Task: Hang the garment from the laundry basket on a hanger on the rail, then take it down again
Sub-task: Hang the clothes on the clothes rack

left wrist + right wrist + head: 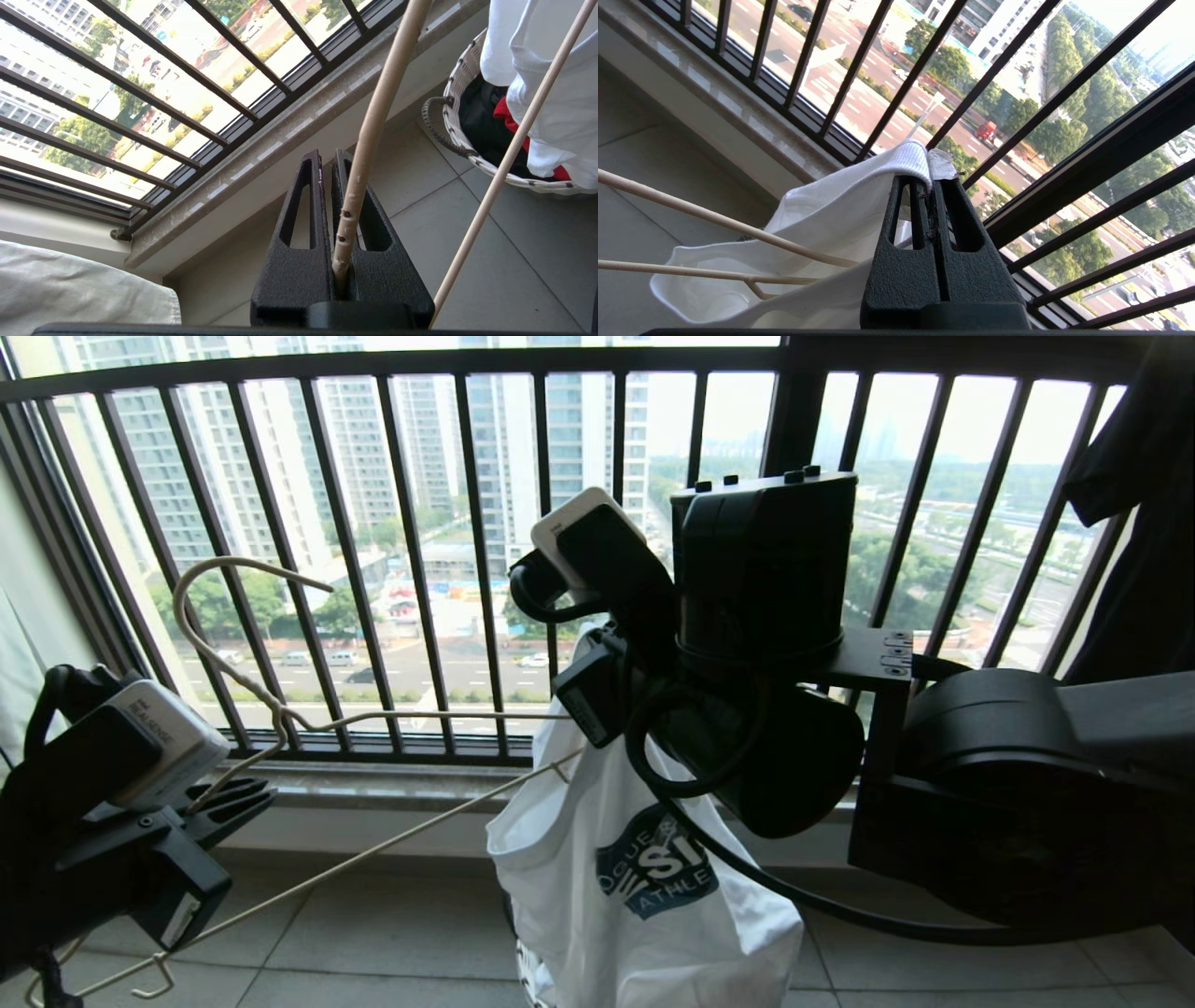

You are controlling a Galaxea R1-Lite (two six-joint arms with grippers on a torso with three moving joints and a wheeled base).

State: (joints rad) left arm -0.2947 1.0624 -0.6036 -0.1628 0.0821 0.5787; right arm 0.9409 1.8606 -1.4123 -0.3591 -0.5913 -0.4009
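Note:
My left gripper (252,798) at the lower left is shut on the cream-white wire hanger (280,709); the wire runs up between its closed fingers (348,219). The hanger's long hook (201,579) curves upward, and its far arm reaches into the neck of the garment (644,896), a white T-shirt with a blue logo. My right gripper (930,179) is shut on the ribbed collar and holds the shirt up in the middle of the head view. The shirt hangs over the laundry basket (455,135). The rail is out of view.
A black railing of vertical bars (467,569) and a stone sill (373,784) stand close ahead. A dark garment (1139,523) hangs at the upper right. Red cloth (502,112) lies in the basket. Pale fabric (70,284) is at my left. The floor is tiled (392,933).

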